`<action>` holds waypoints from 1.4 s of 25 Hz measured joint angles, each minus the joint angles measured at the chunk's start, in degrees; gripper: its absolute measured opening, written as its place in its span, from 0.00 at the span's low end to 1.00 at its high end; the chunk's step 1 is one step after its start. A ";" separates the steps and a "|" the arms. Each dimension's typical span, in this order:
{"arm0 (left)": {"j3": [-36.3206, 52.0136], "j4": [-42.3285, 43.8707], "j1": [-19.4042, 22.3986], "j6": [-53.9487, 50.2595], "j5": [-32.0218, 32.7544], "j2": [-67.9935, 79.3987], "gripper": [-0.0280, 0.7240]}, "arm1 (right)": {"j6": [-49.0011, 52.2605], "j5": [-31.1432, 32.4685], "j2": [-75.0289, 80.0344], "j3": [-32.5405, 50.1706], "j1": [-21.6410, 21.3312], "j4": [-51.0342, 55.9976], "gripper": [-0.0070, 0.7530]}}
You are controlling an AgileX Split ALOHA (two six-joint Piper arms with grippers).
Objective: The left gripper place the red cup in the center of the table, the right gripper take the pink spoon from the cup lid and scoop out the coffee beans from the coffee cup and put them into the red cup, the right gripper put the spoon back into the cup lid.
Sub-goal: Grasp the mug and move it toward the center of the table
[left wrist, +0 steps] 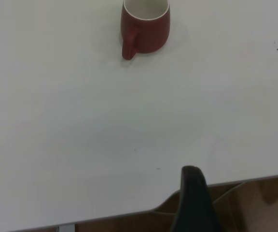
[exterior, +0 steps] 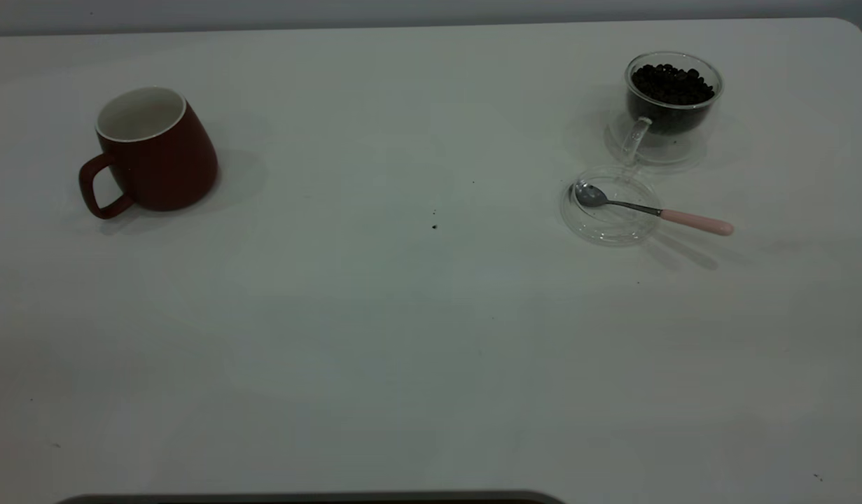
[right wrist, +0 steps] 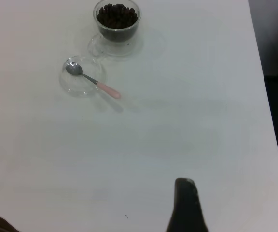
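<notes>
The red cup [exterior: 161, 157] [left wrist: 146, 30] stands upright at the table's [exterior: 402, 336] left, handle toward the near side. At the right, the clear coffee cup [exterior: 672, 105] [right wrist: 117, 21] holds coffee beans [exterior: 672, 82] [right wrist: 117, 14]. Just in front of it lies the cup lid [exterior: 609, 227] [right wrist: 78, 87]. The pink spoon [exterior: 655, 210] [right wrist: 93, 81] rests with its bowl in the lid and its handle over the rim. Neither gripper shows in the exterior view. The left gripper [left wrist: 191, 170] hangs shut over the near table edge, far from the red cup. The right gripper [right wrist: 184, 182] is shut, far from the spoon.
A few dark specks [exterior: 434, 226] dot the table's middle. The near table edge [left wrist: 226, 182] has brown floor below it. The table's right edge [right wrist: 269, 121] borders a dark area. A dark rim [exterior: 311, 498] lies along the exterior view's bottom.
</notes>
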 joint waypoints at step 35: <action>-1.85 -1.37 0.00 -1.04 -1.24 0.21 0.79 | -0.01 0.00 0.00 0.00 0.00 0.00 0.78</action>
